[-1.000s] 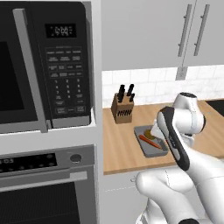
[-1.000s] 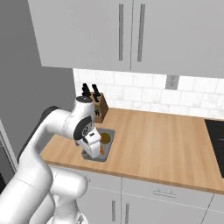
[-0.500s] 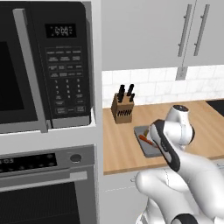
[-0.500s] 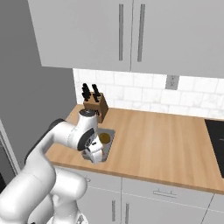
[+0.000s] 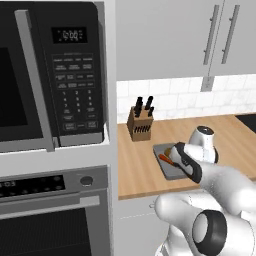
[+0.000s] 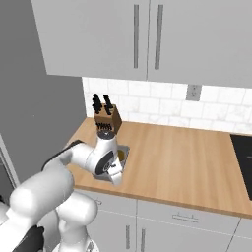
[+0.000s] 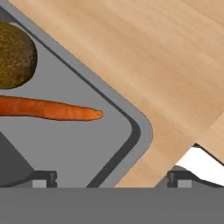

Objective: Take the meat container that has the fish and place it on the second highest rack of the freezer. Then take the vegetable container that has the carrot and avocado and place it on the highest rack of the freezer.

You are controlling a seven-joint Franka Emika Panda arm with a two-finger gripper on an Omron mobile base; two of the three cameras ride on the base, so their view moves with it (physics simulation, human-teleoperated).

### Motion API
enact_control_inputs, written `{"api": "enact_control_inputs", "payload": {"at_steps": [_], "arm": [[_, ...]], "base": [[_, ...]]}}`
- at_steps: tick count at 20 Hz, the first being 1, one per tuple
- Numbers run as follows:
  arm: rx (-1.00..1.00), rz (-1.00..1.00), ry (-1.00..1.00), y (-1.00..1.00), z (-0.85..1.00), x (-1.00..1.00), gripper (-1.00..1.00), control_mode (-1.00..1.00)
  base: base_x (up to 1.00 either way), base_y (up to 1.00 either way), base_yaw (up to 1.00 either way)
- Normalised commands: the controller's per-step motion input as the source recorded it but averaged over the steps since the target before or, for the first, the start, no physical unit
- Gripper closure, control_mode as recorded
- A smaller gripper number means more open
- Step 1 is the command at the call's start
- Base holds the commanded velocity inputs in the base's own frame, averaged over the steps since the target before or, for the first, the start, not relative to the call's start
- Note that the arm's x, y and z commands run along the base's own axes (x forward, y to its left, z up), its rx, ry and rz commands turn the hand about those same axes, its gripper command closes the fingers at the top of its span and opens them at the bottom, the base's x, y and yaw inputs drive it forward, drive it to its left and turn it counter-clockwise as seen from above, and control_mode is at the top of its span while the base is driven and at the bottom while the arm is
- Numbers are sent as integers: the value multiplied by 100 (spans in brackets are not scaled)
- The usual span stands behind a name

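Observation:
The vegetable container [image 7: 78, 148] is a shallow grey metal tray on the wooden counter, also seen in the left base view [image 5: 163, 150]. In it lie the orange carrot [image 7: 48, 109] [image 5: 167, 160] and the brownish-yellow avocado [image 7: 15, 54]. My gripper [image 7: 111, 178] hangs low and open over the tray's rounded corner. One fingertip [image 7: 43, 177] is over the tray floor, and the other is outside the rim over the counter. Nothing is between the fingers. My arm hides most of the tray in the right base view. The meat container, the fish and the freezer are out of view.
A wooden knife block [image 5: 140, 125] [image 6: 107, 118] stands behind the tray by the tiled wall. A microwave [image 5: 50, 75] above a black-fronted oven [image 5: 50, 220] fills the tall unit to the left. The counter edge [image 7: 201, 159] runs close to the tray's corner. Bare counter [image 6: 187, 157] stretches right.
My arm has folded down and forward, bringing the hand lower onto the near corner of the vegetable container. The jaws have stayed open; the tray has not moved.

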Motion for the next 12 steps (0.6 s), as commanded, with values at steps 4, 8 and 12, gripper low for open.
{"api": "enact_control_inputs", "payload": {"at_steps": [4,8,12], "arm": [[0,-3,0,-4,-38,26,-100,-100],[0,-3,1,0,-48,-1,-100,-100],[0,-7,6,0,-40,-5,-100,-100]], "base": [[0,0,0],[0,0,0],[0,0,0]]}}
